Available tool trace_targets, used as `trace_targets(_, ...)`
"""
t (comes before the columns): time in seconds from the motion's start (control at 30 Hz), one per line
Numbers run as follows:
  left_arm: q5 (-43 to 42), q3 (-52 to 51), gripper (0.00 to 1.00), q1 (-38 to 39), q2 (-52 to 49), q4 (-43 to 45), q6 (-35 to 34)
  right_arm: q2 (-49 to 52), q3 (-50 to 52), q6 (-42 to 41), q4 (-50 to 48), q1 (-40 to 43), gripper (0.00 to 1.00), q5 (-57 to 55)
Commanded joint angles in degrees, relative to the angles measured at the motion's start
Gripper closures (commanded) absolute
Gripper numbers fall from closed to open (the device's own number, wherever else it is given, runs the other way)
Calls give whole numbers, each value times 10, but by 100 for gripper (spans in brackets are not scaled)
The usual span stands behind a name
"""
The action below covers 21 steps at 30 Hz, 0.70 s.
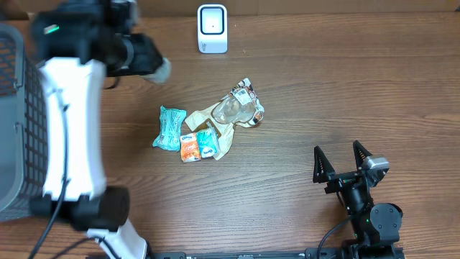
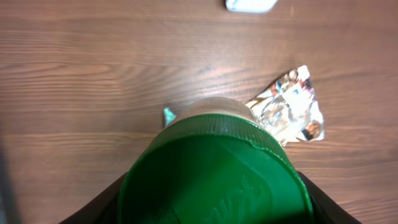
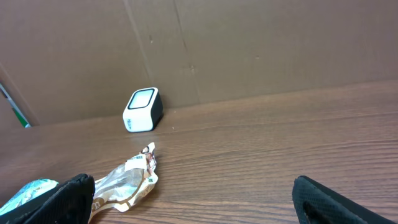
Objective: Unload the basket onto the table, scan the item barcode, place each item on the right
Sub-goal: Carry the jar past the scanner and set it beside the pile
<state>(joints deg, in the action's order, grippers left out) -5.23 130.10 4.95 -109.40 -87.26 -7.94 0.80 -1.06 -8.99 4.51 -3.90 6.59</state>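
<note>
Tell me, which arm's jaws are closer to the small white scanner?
Left. The left arm, gripping a green-lidded jar, is a short way from the scanner, on its left; the right arm sits far off, diagonally across.

Green lid (image 2: 214, 180) blurry, btm off-frame

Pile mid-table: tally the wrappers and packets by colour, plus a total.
Teal packets: 2
Orange packet: 1
Silver foil pouch: 1
Tan wrapper: 1
Total: 5
</note>
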Motion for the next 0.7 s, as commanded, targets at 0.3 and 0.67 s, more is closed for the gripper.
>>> trace_targets(0.3,16,-15,59,39,-227,90,9,-4,6,0,-2,-3,0,-5)
trace_targets(0.67,16,-15,17,50,-281,65,9,-4,6,1,-2,-3,0,-5)
